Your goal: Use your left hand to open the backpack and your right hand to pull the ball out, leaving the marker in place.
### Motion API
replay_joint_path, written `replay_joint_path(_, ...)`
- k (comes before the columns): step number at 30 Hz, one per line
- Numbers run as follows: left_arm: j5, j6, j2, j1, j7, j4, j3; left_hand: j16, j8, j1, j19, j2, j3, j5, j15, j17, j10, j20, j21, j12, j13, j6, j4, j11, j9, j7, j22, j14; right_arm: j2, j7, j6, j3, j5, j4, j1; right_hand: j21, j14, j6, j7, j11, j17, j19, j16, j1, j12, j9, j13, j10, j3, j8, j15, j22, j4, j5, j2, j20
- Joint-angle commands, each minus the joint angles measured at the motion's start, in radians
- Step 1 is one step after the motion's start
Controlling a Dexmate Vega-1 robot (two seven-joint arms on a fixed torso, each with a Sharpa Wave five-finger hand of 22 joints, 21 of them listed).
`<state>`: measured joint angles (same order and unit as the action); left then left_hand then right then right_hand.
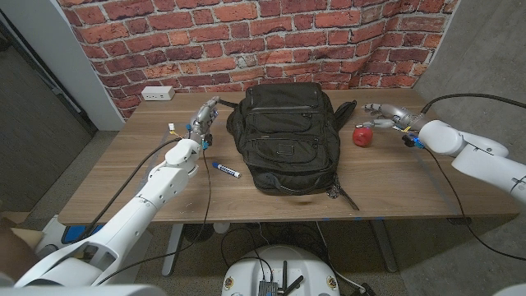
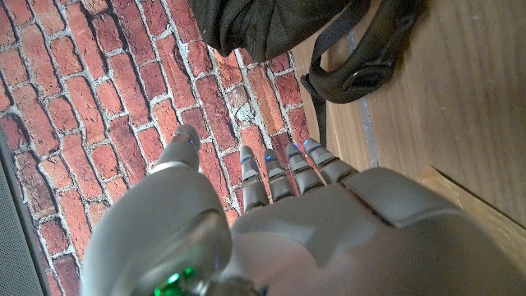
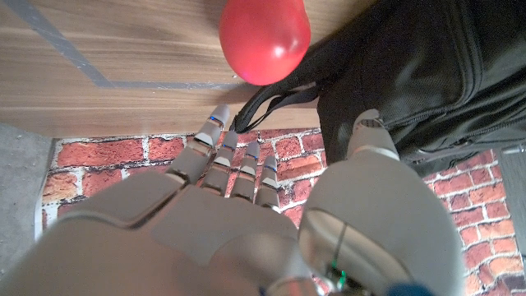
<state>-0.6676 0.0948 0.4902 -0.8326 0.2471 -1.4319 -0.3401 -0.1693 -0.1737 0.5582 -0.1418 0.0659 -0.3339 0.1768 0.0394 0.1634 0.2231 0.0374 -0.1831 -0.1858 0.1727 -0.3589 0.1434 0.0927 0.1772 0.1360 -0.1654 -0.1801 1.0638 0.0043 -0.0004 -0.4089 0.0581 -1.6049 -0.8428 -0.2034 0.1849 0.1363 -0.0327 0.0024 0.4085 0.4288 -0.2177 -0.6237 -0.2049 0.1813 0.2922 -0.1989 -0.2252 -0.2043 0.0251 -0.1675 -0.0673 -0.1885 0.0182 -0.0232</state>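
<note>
A: Backpack, black, lying mid-desk, front pockets up. Location of ball?

B: Red ball, out on desk just right of backpack, near a strap. Blue marker on desk left of backpack.

A: State of left hand?

B: Beside backpack's upper left corner, fingers apart, holding nothing.

A: And right hand?

B: Just behind ball, fingers spread, empty, not touching it.

A: Background?

B: Brick wall; white power strip at desk's far left.
</note>
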Motion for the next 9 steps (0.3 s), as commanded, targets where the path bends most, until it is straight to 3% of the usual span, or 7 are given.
replay_joint_path(1, 0.039, 0.077, 0.004, 0.020, -0.057, 0.074, -0.004, -0.006, -0.006, 0.000, -0.010, 0.012, -0.003, 0.002, 0.006, 0.001, 0.010, 0.039, -0.006, -0.005, 0.003, -0.002, -0.004, -0.001, 0.002, -0.005, -0.002, -0.007, -0.078, -0.100, 0.013, 0.003, -0.029, 0.052, -0.007, -0.003, 0.014, 0.010, 0.000, 0.000, 0.001, 0.014, -0.007, 0.019, -0.004, 0.002, -0.002, -0.016, 0.005, -0.008, -0.006, -0.002, 0.003, 0.004, 0.000, 0.007)
replay_joint_path(9, 0.012, 0.105, -0.024, 0.035, -0.095, 0.132, 0.001, -0.007, -0.008, -0.002, -0.013, 0.017, -0.004, 0.002, 0.005, 0.000, 0.015, 0.040, -0.006, -0.007, 0.003, -0.006, -0.003, 0.001, 0.002, -0.009, -0.002, -0.013, -0.107, -0.128, 0.024, 0.007, -0.061, 0.071, -0.005, -0.004, 0.023, 0.019, 0.002, 0.002, -0.002, 0.025, -0.010, 0.034, -0.005, 0.001, -0.009, -0.025, 0.009, -0.007, -0.011, -0.001, 0.008, 0.006, -0.004, 0.013)
